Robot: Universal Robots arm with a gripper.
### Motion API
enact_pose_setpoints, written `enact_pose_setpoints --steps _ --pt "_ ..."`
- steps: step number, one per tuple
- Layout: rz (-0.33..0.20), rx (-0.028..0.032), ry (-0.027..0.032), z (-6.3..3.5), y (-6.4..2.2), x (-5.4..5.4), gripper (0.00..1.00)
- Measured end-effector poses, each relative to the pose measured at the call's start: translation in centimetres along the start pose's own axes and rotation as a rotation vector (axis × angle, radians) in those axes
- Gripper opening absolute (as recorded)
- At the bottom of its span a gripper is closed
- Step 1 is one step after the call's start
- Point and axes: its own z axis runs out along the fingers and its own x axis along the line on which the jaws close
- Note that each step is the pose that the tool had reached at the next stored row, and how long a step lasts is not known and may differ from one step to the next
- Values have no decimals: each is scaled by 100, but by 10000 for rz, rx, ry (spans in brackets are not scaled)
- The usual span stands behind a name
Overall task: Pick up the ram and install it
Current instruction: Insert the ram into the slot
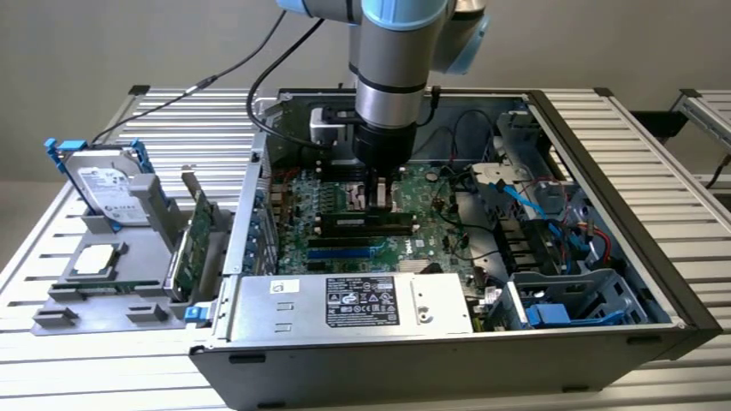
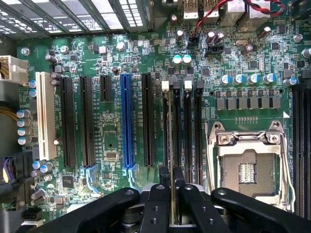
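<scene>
Gripping: black two-finger gripper (image 2: pixel 171 175) clamped on the thin green ram stick (image 2: pixel 171 206), held edge-on.
Ram location: over long black motherboard slots (image 2: pixel 198 131), inside open grey computer case (image 1: pixel 400 377).
Progress: pickup done; seating apparently unfinished.

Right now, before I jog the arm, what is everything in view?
case: one, dark grey, open, on the slatted table
motherboard: one, green, inside the case
ram: one, green with black chips, between the jaws over the memory slots
CPU socket: one, silver, beside the memory slots
blue slot: one, among black slots
power supply: one, silver with black label, case's near side
expansion card: one, green, upright in the grey fixture, exterior view's left of the case
hard drive: one, silver with blue rails, same fixture
robot arm: one, grey, reaching down into the case
jaws: one pair, black, closed on the ram
</scene>
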Motion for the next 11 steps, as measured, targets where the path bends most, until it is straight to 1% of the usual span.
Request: enact_pose_setpoints --steps 11 --pt "1 1 35 1 15 6 14"
